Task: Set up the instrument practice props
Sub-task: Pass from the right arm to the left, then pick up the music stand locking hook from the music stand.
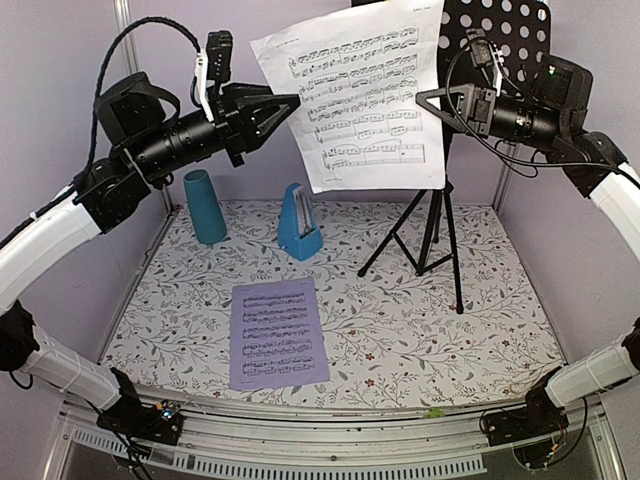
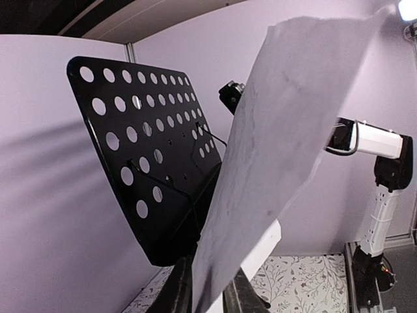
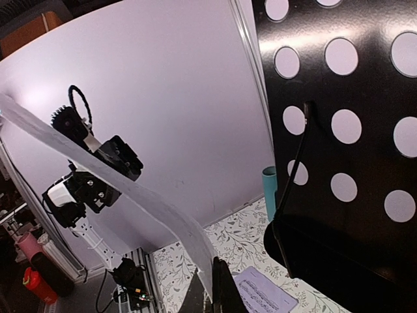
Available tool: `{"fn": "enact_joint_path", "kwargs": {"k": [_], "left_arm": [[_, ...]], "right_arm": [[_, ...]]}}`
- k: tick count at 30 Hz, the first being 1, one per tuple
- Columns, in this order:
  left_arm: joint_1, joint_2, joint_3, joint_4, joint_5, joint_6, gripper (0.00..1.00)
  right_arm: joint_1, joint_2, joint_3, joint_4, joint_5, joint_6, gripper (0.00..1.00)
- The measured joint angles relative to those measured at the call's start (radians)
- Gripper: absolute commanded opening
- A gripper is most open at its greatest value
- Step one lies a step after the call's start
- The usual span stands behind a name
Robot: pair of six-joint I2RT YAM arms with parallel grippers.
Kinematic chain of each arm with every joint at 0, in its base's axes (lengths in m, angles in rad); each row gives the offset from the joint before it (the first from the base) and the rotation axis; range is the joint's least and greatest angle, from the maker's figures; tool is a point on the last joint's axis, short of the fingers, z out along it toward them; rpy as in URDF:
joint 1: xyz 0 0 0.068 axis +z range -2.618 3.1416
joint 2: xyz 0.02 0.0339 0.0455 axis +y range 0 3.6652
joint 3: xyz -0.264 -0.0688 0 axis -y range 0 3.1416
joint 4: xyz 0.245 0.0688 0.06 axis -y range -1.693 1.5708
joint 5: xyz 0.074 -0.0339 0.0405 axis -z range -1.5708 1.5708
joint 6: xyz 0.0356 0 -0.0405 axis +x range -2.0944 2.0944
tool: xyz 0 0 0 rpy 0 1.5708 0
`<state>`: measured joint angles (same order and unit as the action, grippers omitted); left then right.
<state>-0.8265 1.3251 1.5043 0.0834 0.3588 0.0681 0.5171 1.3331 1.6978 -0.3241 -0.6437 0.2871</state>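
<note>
A white sheet-music page (image 1: 360, 95) hangs in the air in front of the black music stand's perforated tray (image 1: 505, 35), its print facing the top camera. My left gripper (image 1: 293, 102) is closing on its left edge, and the paper runs up between the fingers (image 2: 208, 290). On the page's right edge my right gripper (image 1: 420, 100) is pinched shut (image 3: 212, 287). The page (image 3: 150, 202) bows between the two grips. A lavender page (image 1: 278, 332) lies flat on the floral table. The blue pyramid metronome (image 1: 298, 222) stands behind it.
A tall teal cup (image 1: 205, 207) stands at the back left, next to the metronome. The stand's tripod legs (image 1: 430, 235) spread over the back right of the table. Lilac walls close in the back and both sides.
</note>
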Motion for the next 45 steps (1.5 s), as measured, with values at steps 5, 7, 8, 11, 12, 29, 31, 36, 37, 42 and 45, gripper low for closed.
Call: {"fn": "enact_joint_path", "kwargs": {"k": [5,7,8,11,12,29,31,36,37,42,45], "left_arm": [[0.037,0.006,0.002,-0.011,0.086,-0.029,0.17],[0.039,0.017,0.01,-0.021,0.115,-0.035,0.14],[0.039,0.023,0.013,-0.023,0.13,-0.039,0.13],[0.045,0.037,0.015,-0.031,0.155,-0.053,0.0],[0.049,0.042,0.016,-0.035,0.161,-0.056,0.0],[0.257,0.141,0.274,-0.043,0.251,-0.428,0.0],[0.273,0.149,0.301,-0.044,0.252,-0.462,0.0],[0.324,0.167,0.356,-0.048,0.219,-0.533,0.0],[0.335,0.167,0.36,-0.049,0.208,-0.546,0.0],[0.373,0.169,0.371,-0.055,0.187,-0.592,0.0],[0.382,0.182,0.399,-0.063,0.191,-0.613,0.0]], "right_arm": [[-0.027,-0.004,-0.035,0.058,-0.107,0.056,0.0],[-0.028,-0.004,-0.048,0.074,-0.137,0.076,0.0],[-0.029,-0.004,-0.053,0.081,-0.146,0.084,0.0],[-0.029,-0.004,-0.07,0.106,-0.173,0.108,0.0],[-0.029,-0.003,-0.074,0.111,-0.179,0.115,0.0],[-0.026,-0.014,-0.107,0.15,0.144,0.027,0.47],[-0.022,-0.024,-0.107,0.156,0.216,-0.002,0.48],[0.005,-0.026,-0.074,0.168,0.352,-0.076,0.47],[0.013,-0.023,-0.064,0.169,0.375,-0.089,0.47],[0.069,0.013,-0.033,0.18,0.47,-0.148,0.47],[0.099,0.052,-0.02,0.177,0.514,-0.179,0.47]]}}
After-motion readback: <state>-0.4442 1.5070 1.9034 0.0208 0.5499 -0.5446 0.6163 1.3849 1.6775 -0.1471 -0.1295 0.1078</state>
